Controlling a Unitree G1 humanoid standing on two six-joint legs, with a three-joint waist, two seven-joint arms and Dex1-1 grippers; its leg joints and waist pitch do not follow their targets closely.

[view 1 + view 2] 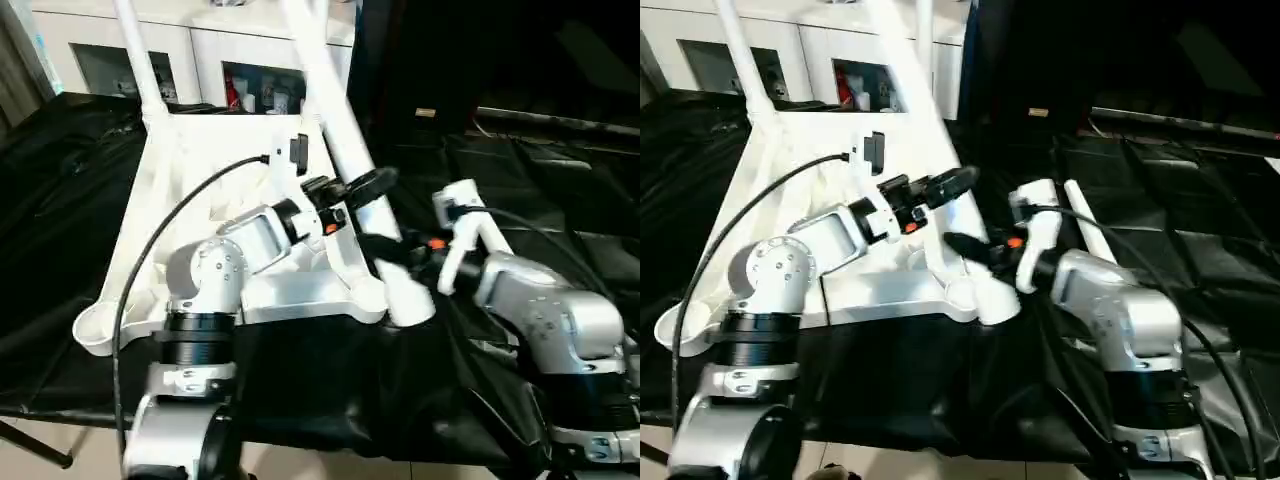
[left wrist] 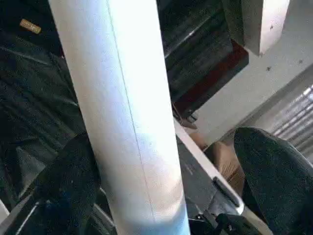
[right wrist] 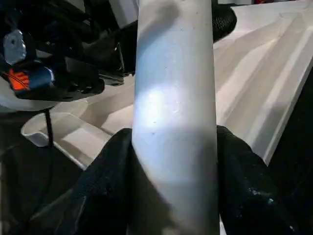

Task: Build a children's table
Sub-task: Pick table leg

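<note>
The children's table top [image 1: 190, 170] lies upside down on black cloth, ribbed underside up. A long white leg [image 1: 335, 110] leans with its lower end free, just right of the near right corner socket [image 1: 405, 308]. My left gripper [image 1: 358, 195] is open around this leg partway up. In the left wrist view the leg [image 2: 122, 107] runs between the fingers [image 2: 274, 176], with a gap on one side. My right gripper [image 3: 173, 161] is shut on the same leg lower down, just above its free end, both fingers [image 3: 244, 186] pressed against it. Another leg [image 1: 135, 55] stands in the far left corner.
A white cabinet [image 1: 230, 60] with shelves stands behind the table top. A loose white leg [image 1: 1087, 228] lies on the black cloth [image 1: 530, 170] to the right of my right wrist. A black cable [image 1: 170, 230] arcs over my left forearm. The near left socket [image 1: 95, 330] overhangs the front edge.
</note>
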